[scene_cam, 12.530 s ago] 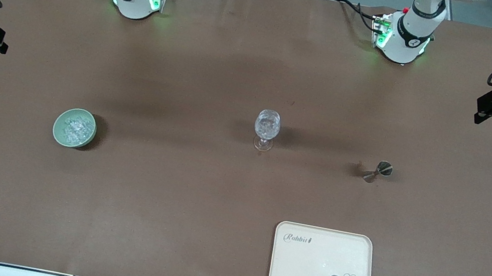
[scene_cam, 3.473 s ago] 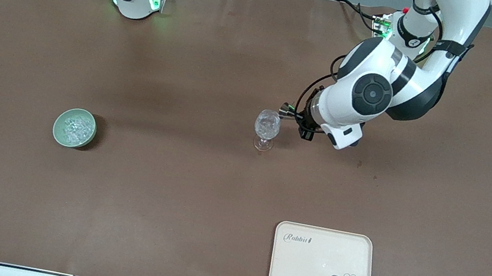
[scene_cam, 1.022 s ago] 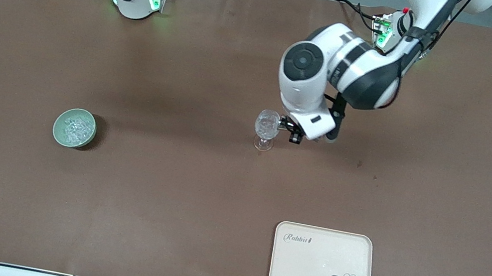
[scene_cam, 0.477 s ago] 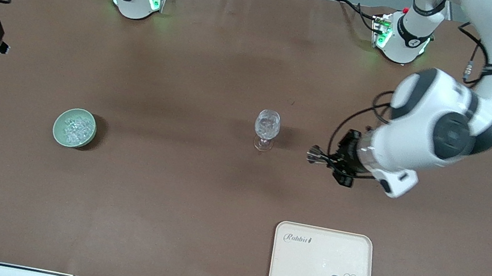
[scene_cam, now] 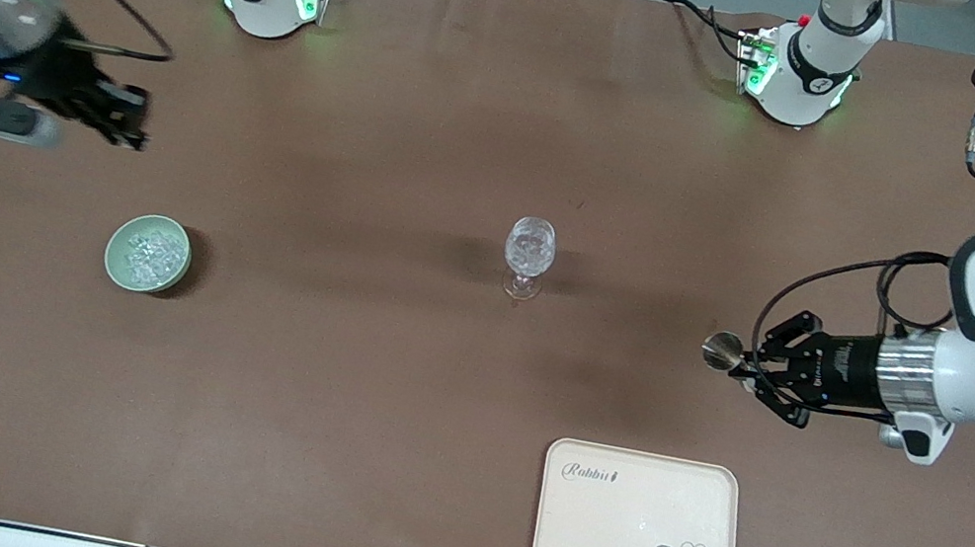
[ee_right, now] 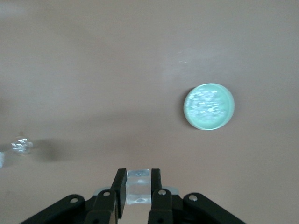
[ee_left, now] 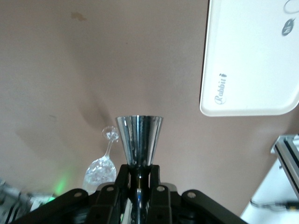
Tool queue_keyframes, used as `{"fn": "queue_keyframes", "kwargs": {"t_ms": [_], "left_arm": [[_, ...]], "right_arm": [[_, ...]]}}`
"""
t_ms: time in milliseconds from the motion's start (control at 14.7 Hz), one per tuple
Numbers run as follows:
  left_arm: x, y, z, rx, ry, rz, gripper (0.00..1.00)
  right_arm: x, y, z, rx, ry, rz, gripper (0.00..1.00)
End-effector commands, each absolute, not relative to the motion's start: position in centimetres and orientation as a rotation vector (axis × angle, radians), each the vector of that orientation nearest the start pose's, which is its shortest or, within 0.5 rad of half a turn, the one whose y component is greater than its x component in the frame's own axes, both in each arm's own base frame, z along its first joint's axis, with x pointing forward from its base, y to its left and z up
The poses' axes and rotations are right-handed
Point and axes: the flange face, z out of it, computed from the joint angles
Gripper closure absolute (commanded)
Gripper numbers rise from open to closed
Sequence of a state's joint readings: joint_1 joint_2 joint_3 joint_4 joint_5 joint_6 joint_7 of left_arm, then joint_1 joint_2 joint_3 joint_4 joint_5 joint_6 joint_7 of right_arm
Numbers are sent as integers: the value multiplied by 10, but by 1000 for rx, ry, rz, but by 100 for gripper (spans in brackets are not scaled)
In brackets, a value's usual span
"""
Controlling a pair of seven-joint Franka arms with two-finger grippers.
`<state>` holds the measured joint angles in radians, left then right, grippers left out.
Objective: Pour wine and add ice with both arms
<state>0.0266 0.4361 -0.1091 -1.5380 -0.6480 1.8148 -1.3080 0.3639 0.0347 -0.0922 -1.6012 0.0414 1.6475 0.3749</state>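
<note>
- Between the two grippers, near the middle of the brown table (scene_cam: 389, 377), the wine glass (scene_cam: 529, 256) stands upright, well apart from both.
- Right gripper (ee_right: 138, 184) pinches one clear ice cube (ee_right: 138, 187) between its fingers; in the front view it hangs over bare table at the right arm's end (scene_cam: 115, 113), farther from the camera than the pale green bowl (scene_cam: 148, 253).
- More ice (scene_cam: 150, 252) lies heaped in that bowl, which sits toward the right arm's end, a little nearer the camera than the glass.
- From the held cube, the glass lies toward the left arm's end of the table, with only open table between; the right wrist view shows it small and off to one side (ee_right: 21, 145), so the carry looks like a long level sweep.
- Left gripper (scene_cam: 758, 361) is clamped on the waist of a steel jigger (scene_cam: 722, 351), whose long axis is tipped well up from level, its mouth facing up toward the front camera.
- That jigger is held over bare table at the left arm's end, and the cream rabbit tray (scene_cam: 639, 526) lies nearer the camera than it.
- Judging by positions, the left gripper is the closer to the glass, yet the ice step belongs to the right arm.
</note>
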Motion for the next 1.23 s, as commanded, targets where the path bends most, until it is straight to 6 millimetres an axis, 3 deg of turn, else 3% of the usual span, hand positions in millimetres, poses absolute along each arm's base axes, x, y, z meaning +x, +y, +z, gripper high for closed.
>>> {"fn": "queue_keyframes", "kwargs": {"t_ms": [0,272,409,681,885,1158], "left_arm": [[657,-62,374,-2651,-2194,1176,99],[653,-19,312,-2722,-2100,1523,99],[649,5,282,-2761,-2067,1627,99],[642,37,236,-2777,-2090,1728,99],[634,61,201,-2784,-2099,1798,99],[623,85,158,-2715,-2202,1902,99]], "right_arm": [[546,243,576,-3088,291,-8,94],[544,362,543,-3091,342,-24,94],[533,415,520,-3104,338,-20,94],[503,499,478,-3048,257,-118,94],[491,533,447,-3025,242,-150,94],[472,555,420,-3057,209,-121,94]]}}
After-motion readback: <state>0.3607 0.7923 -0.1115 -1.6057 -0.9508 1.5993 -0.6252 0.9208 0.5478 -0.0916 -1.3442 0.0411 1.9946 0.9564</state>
